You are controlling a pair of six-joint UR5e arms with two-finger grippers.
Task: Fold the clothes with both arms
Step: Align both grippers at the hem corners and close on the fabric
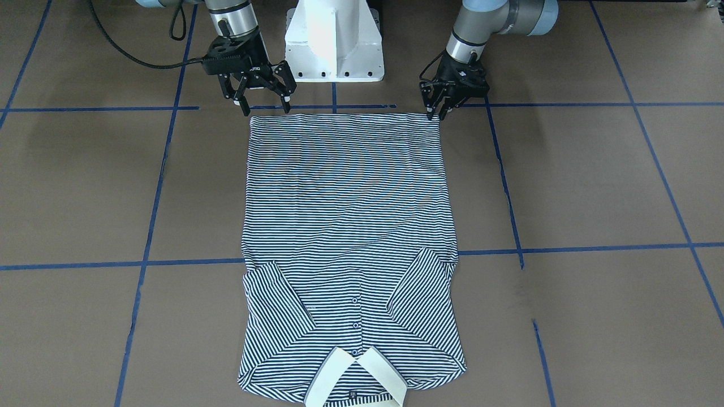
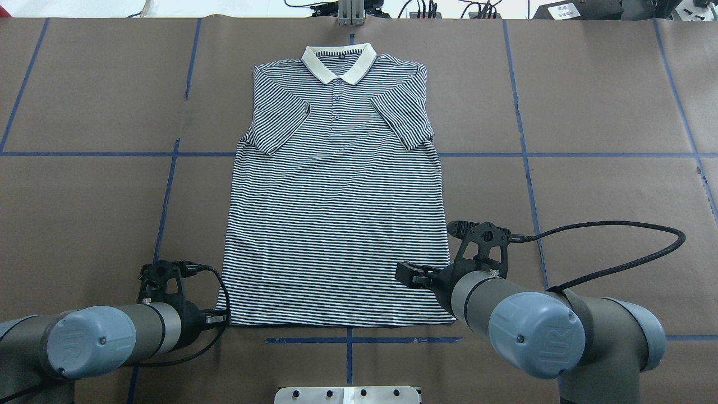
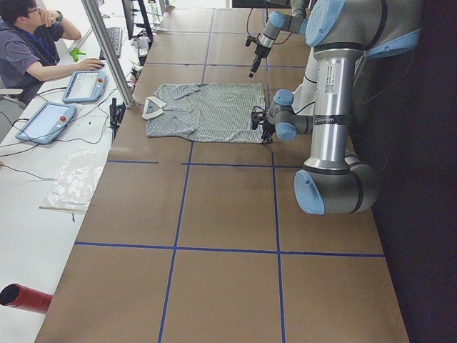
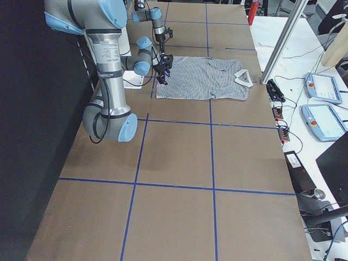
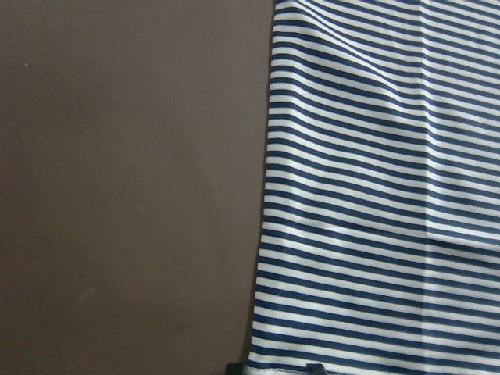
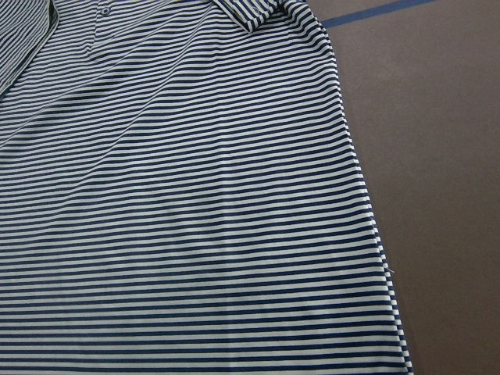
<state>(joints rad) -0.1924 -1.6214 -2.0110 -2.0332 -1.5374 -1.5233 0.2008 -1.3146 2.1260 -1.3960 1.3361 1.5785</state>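
The striped polo shirt (image 1: 345, 215) (image 2: 336, 224) lies flat and face up on the brown table, with its cream collar (image 2: 339, 60) at the far end, its sleeves folded in and its hem toward the robot. My left gripper (image 1: 436, 113) (image 2: 217, 318) is down at the hem's left corner. Its fingers are close together and not yet shut on the cloth edge (image 5: 262, 344). My right gripper (image 1: 266, 104) hangs open just above the hem's other corner and holds nothing. The right wrist view looks down on the shirt's side edge (image 6: 367, 234).
The white pedestal base (image 1: 334, 39) stands right behind the hem. Blue tape lines (image 1: 565, 249) grid the brown table. A person (image 3: 28, 43) sits at a side desk with tablets (image 3: 86, 86). A red cylinder (image 3: 25, 296) lies off the table's corner.
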